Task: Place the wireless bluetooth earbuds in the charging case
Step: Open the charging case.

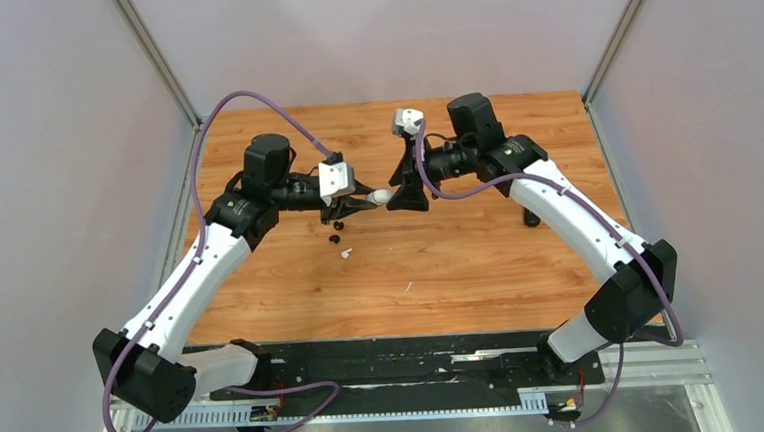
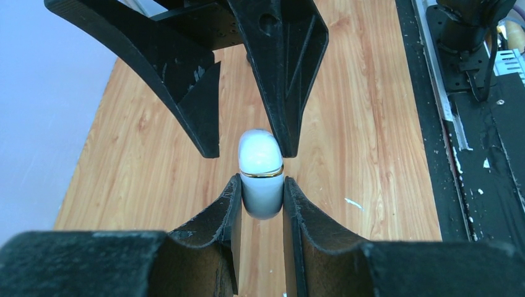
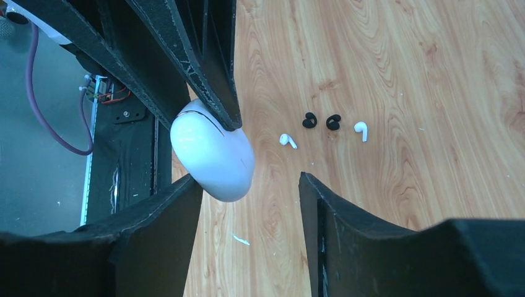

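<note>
My left gripper is shut on the charging case, a white rounded pebble with a thin gold seam, held above the table. My right gripper faces it with jaws open around the case's free end. One of its fingers touches the case and the other stands well apart. In the top view the two grippers meet tip to tip at the case. Two white earbuds lie loose on the wood below; one white earbud also shows from above.
Two small black earbuds lie between the white ones. A white scrap lies on the wood and a dark object sits under the right arm. A black base plate runs along the near edge; grey walls enclose the table.
</note>
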`<state>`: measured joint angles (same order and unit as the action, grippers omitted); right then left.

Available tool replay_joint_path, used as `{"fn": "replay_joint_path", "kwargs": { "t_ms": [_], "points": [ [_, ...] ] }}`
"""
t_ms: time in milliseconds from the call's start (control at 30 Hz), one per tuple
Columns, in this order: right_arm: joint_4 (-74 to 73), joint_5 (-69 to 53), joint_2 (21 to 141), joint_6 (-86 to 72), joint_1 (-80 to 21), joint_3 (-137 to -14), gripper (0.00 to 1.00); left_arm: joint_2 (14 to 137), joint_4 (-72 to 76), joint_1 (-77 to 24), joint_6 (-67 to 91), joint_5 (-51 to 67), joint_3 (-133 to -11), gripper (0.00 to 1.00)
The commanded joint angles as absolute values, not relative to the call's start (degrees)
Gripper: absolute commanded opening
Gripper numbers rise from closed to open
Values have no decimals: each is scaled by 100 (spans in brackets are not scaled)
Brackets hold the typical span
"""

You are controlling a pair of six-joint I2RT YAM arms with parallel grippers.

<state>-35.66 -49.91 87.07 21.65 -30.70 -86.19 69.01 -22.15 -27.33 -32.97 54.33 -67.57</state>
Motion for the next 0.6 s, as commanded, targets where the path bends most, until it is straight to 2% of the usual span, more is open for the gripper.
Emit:
{"fn": "replay_joint_path", "kwargs": {
  "t_ms": [0, 267, 433, 567],
  "points": [
    [-3026, -4719, 8570, 2064, -2961, -8794, 56, 6735, -2447, -2830, -3401, 5868, -6943, 0],
    [-2949, -4723, 8498, 1929, -2961, -8676, 53, 6778, -2449, -2856, -3318, 5804, -6925, 0],
    [-2823, -4548, 8466, 1806, -2961, -8664, 45, 6782, -2319, -2856, -3073, 5739, -6901, 0],
    [-2784, -4554, 8470, 1756, -2962, -8632, 45, 6774, -2084, -2856, -2702, 5627, -6834, 0]
  ]
}}
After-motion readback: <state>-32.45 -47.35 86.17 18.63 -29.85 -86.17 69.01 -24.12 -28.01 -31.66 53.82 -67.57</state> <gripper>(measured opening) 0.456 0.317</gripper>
